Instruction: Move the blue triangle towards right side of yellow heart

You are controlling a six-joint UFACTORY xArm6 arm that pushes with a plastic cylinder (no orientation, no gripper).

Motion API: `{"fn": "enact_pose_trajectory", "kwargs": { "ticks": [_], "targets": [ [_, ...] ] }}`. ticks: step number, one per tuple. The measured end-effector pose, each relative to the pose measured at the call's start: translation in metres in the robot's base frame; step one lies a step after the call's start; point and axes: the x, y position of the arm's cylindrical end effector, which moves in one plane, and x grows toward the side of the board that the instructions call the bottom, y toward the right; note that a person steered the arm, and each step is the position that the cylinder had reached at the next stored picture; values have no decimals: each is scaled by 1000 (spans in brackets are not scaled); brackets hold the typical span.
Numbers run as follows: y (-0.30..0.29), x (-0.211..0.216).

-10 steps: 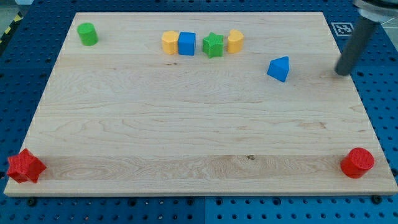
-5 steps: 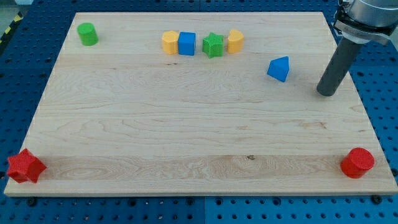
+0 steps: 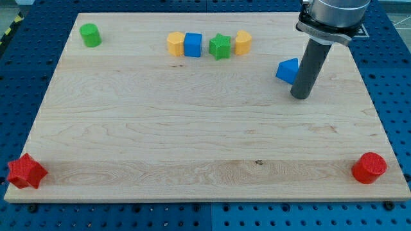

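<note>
The blue triangle (image 3: 286, 70) lies on the wooden board (image 3: 192, 128) in the upper right part of the view. My tip (image 3: 300, 96) rests on the board just below and to the right of it, and the rod covers the triangle's right edge. I cannot tell whether the rod touches it. The yellow heart (image 3: 243, 42) sits up and to the left of the triangle, at the right end of a row of blocks near the view's top.
The row holds a yellow pentagon-like block (image 3: 175, 43), a blue cube (image 3: 192, 45) and a green star (image 3: 220, 46). A green cylinder (image 3: 90, 34) stands top left, a red star (image 3: 26, 171) bottom left, and a red cylinder (image 3: 368, 167) bottom right.
My tip has slid from the board's right edge leftward and slightly down, ending beside the blue triangle. No block has moved.
</note>
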Motion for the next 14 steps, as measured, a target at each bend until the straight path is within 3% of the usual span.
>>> {"fn": "enact_pose_trajectory", "kwargs": {
  "ticks": [2,7,8,9,10,12,14],
  "targets": [
    [0,-66],
    [-18,-93],
    [42,-93],
    [54,-97],
    [39,-127],
    [30,-130],
    [-24,-129]
  ]
}}
